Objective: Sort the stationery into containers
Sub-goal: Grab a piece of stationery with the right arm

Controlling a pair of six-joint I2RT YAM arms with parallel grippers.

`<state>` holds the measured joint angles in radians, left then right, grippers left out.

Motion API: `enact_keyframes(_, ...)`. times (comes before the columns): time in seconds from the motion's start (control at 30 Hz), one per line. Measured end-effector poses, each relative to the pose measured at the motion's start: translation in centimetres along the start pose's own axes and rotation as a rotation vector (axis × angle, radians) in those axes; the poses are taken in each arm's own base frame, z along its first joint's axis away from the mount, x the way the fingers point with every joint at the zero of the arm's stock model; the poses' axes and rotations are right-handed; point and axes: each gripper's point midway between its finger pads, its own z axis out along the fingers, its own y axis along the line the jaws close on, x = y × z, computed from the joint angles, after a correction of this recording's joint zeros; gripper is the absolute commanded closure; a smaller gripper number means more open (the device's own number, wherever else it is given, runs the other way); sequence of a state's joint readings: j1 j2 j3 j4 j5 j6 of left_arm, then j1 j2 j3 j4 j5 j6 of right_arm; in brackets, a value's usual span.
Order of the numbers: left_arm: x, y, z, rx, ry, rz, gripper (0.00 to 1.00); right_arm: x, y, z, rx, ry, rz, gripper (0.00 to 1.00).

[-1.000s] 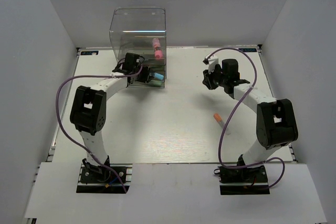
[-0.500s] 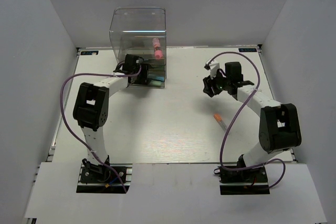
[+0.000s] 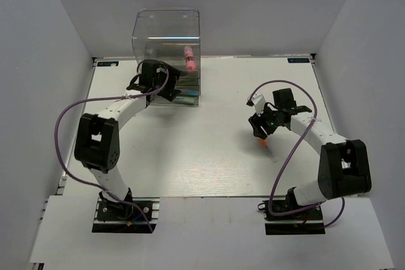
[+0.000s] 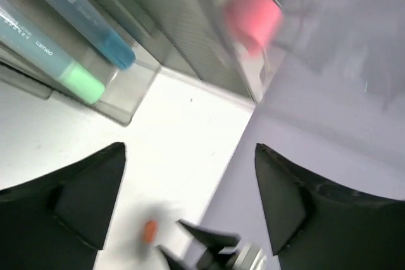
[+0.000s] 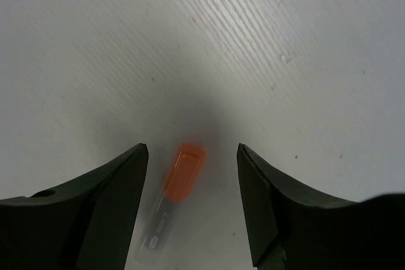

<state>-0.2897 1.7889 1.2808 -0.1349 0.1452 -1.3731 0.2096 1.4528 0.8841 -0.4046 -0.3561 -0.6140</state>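
Note:
The clear container (image 3: 166, 42) stands at the back left of the table, with a pink tube (image 3: 188, 57) inside it. Its base drawer holds a light-blue marker (image 4: 76, 17) and a teal marker (image 4: 44, 55); the pink tube (image 4: 253, 20) shows blurred above them. My left gripper (image 3: 169, 88) hovers open just in front of that drawer, its fingers (image 4: 95, 194) wide apart and empty. My right gripper (image 3: 259, 132) is open and low over an orange-capped clear marker (image 3: 264, 145). That marker (image 5: 183, 172) lies flat on the table between the fingers (image 5: 120, 188), touching neither.
The white table (image 3: 202, 162) is enclosed by grey walls on the left, right and back. Purple cables loop beside both arms (image 3: 63, 124). The right arm's gripper (image 4: 215, 251) shows at the bottom of the left wrist view, beside the orange cap (image 4: 149, 232).
My left gripper has opened and risen a little. My right gripper has opened while swinging toward the near side, down over the orange-capped marker.

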Motion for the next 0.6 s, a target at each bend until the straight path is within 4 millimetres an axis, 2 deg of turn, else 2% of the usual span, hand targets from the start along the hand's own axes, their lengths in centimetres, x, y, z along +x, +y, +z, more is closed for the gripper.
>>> enact_keyframes(0.07,0.2,-0.7,-1.9,0.035,0.001,0.081,0.00,1.1,0.0,-0.5,0.025,0.039,0.005,0.31)
enact_keyframes(0.2,0.9,-0.3,-5.4,0.083,-0.002,0.209,0.00,2.5,-0.4,-1.4,0.085,0.102,0.018,0.28)
enact_keyframes(0.33,2.0,3.5,-7.6,0.063,0.007,0.262,0.00,4.5,-0.5,-1.6,0.122,0.169,0.039,0.28)
enact_keyframes(0.47,3.0,8.4,-8.2,-0.016,0.035,0.266,0.00,6.7,0.7,-1.7,0.114,0.242,0.070,0.32)
enact_keyframes(0.6,3.4,10.2,-8.4,-0.052,0.047,0.269,0.00,8.1,1.9,-1.8,0.103,0.280,0.083,0.34)
